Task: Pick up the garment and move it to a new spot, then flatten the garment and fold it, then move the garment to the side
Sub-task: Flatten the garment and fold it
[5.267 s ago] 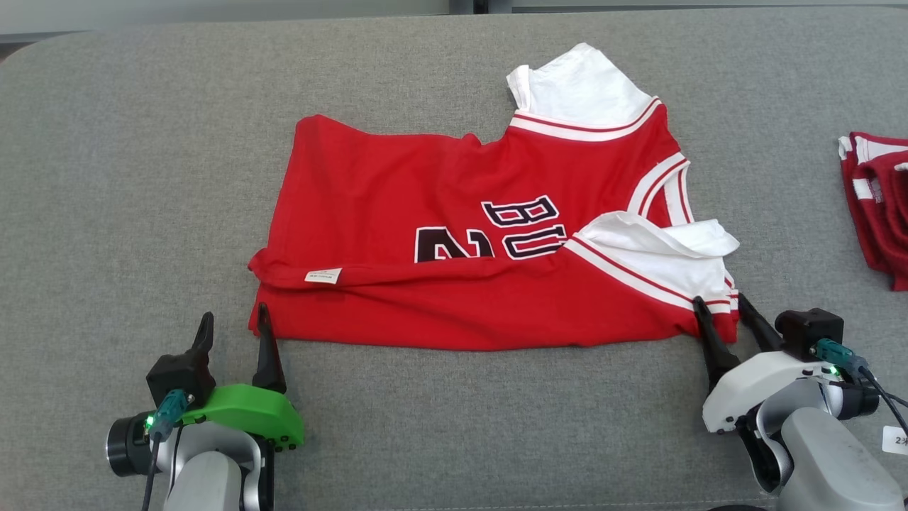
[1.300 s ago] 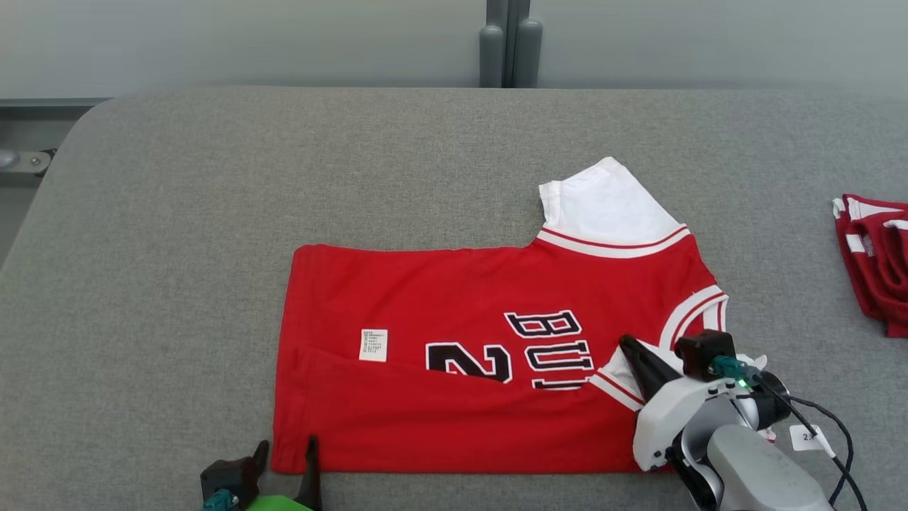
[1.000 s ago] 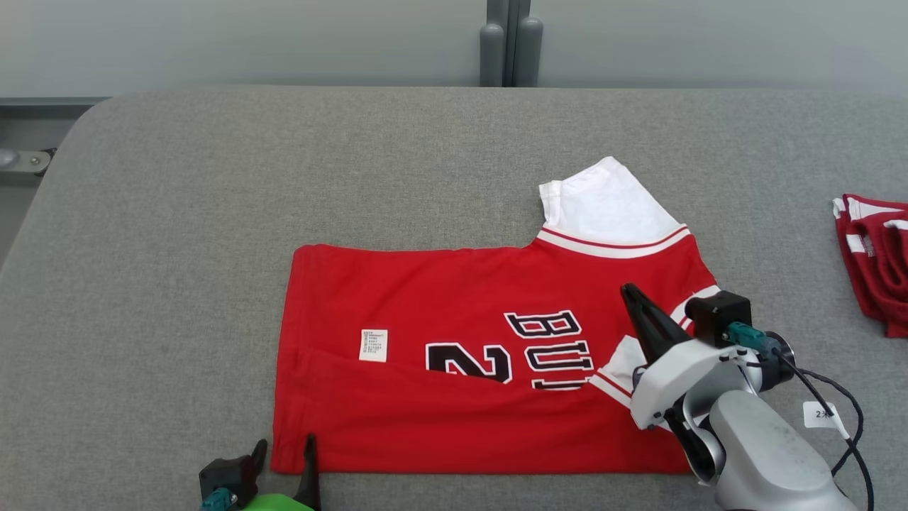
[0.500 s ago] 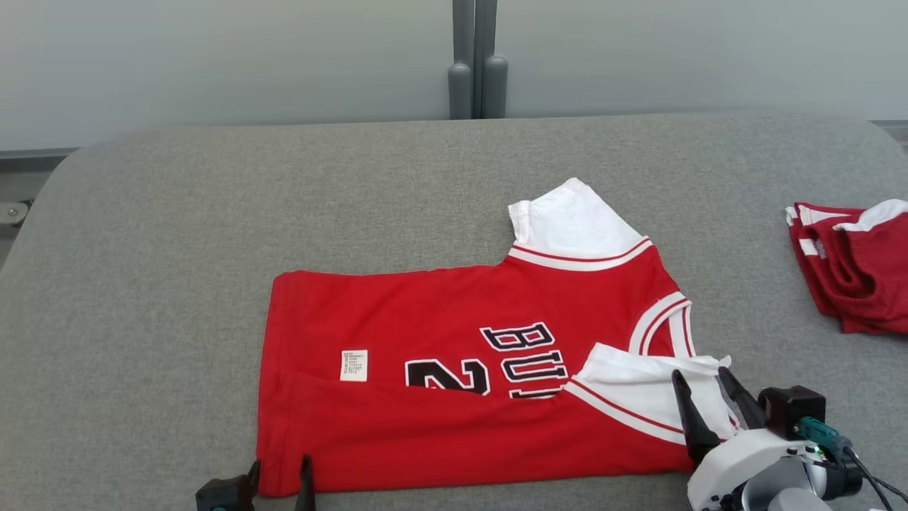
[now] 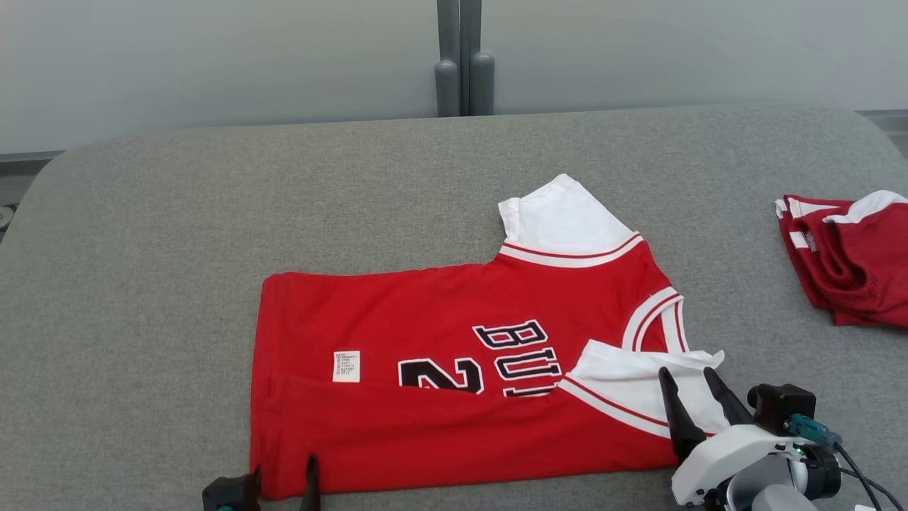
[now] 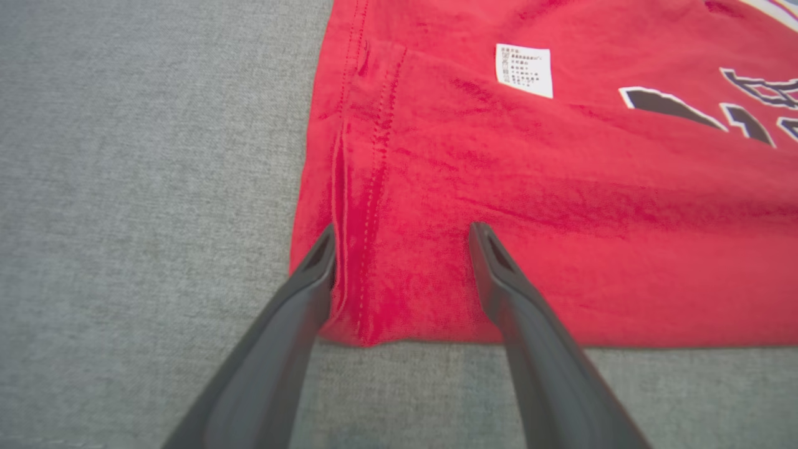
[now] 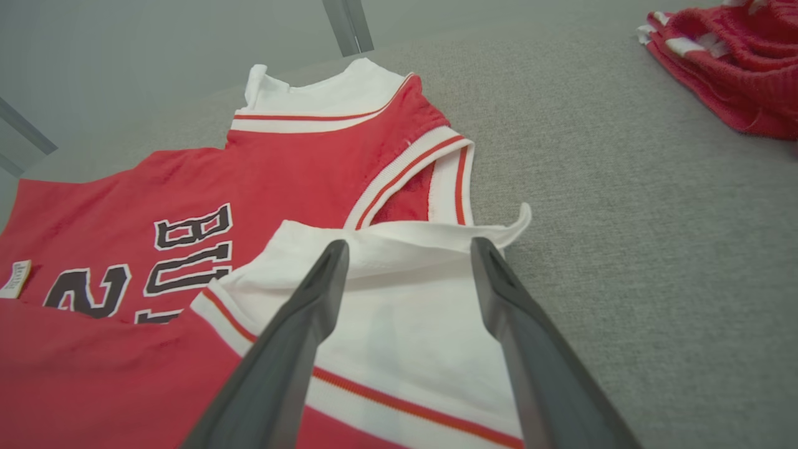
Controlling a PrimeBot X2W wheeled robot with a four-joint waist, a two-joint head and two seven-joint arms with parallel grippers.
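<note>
The red jersey [image 5: 440,333] is lying centred on the table [image 5: 177,248], near edge folded over its black lettering. The left gripper [image 6: 404,232] is gaping wide above its hem corner, the right gripper [image 7: 409,244] above a white sleeve [image 7: 405,318], both holding nothing.

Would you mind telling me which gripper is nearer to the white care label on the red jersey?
Left. The left gripper sits at the hem corner of the jersey, close to the care label; the right gripper is over the white sleeve.
</note>
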